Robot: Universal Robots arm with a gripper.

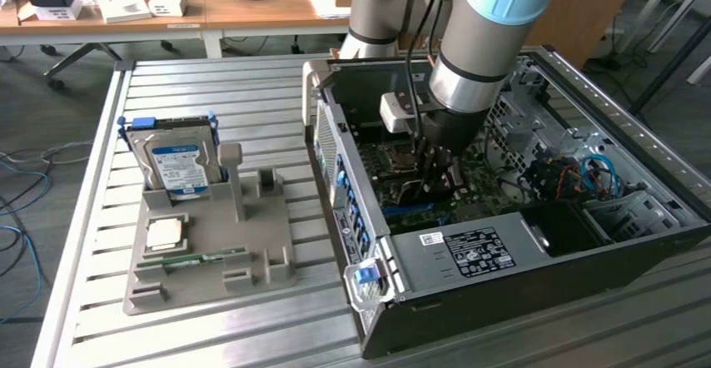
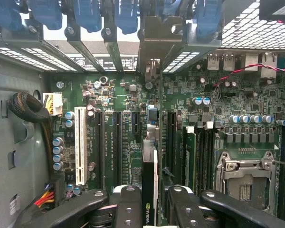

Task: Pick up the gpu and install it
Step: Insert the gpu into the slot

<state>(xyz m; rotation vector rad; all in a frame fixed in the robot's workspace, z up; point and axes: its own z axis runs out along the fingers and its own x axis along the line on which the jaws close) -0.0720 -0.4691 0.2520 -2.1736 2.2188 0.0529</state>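
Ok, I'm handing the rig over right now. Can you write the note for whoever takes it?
Claw: shut on the gpu, inside the open computer case.
Gpu: held edge-on over the motherboard, by the expansion slots, with its bracket end toward the case's rear openings.
Done: gpu picked up and carried into the case.
Left: seating it; cannot tell whether it is in its slot yet.
Hard drive and memory stick sit in the grey holder.
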